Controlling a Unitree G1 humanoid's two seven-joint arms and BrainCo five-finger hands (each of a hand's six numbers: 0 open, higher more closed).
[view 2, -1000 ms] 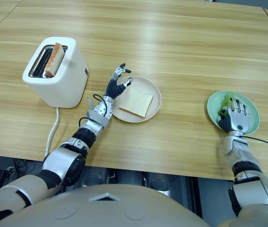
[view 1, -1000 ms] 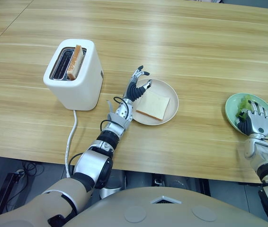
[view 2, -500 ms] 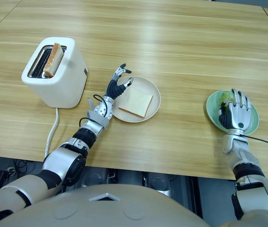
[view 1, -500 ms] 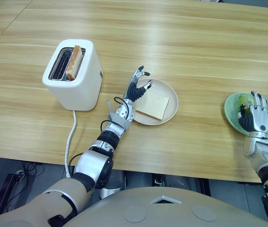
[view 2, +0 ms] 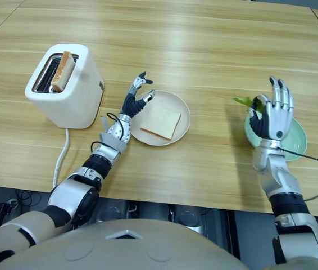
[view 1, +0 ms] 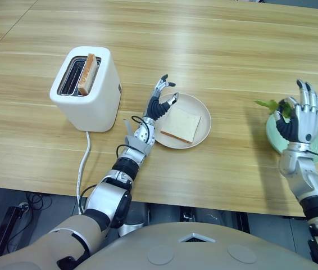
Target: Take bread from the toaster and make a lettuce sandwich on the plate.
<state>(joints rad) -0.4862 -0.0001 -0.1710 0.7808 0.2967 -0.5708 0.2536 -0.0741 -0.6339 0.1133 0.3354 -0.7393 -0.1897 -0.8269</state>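
Lettuce [view 1: 267, 104] pinched by fingers of right hand [view 1: 300, 118]; left hand [view 1: 159, 101] fingers loosely spread, empty, beside plate [view 1: 196, 104].

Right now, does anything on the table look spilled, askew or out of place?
Nothing stands out. One bread slice lies flat on the plate, another slice stands in the toaster, and the right hand holds the lettuce leaf above the green bowl. The left hand is open beside the plate's rim.
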